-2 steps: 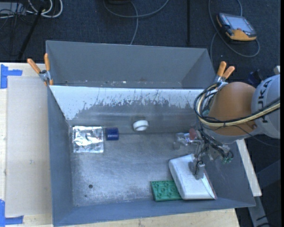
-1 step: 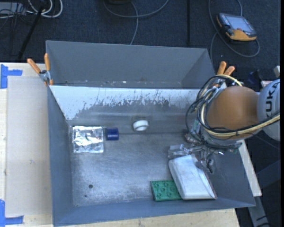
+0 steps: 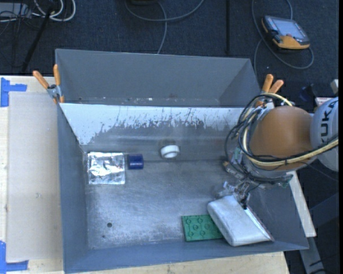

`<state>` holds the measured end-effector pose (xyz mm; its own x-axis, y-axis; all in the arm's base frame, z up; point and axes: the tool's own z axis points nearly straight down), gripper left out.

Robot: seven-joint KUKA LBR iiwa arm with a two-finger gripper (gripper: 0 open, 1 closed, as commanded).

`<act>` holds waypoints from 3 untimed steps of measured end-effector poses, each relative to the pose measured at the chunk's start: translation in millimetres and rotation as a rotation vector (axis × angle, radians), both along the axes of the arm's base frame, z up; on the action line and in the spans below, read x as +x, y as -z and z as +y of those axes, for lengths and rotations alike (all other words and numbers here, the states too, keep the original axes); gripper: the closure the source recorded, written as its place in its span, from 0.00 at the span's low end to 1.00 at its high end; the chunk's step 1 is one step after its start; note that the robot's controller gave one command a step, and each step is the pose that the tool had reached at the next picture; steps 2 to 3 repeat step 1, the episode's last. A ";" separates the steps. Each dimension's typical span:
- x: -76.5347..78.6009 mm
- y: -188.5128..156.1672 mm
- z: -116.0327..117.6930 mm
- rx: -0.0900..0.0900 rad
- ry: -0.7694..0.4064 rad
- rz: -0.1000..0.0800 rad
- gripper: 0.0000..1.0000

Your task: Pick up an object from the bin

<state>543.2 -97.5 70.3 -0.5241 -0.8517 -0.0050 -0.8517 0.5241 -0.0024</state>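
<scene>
Grey bin (image 3: 154, 210) holds foil packet (image 3: 106, 168), blue cap (image 3: 135, 162), white disc (image 3: 170, 151), green plate (image 3: 199, 228) (studded) and white block (image 3: 238, 224).

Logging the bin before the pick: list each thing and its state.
Foil packet: flat, crumpled, left side.
Blue cylinder: on its side beside the packet.
White cap: alone at the back.
Green plate: flat, studs up, beside the block.
White block: lying front right, not lifted.
Gripper: over the block's far end.
</scene>
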 end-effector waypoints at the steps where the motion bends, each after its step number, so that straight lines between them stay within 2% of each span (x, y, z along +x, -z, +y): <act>1: 14.7 -202.4 -22.3 -0.004 -0.026 -0.004 1.00; 3: 14.7 -202.4 -22.3 -0.004 -0.026 -0.004 1.00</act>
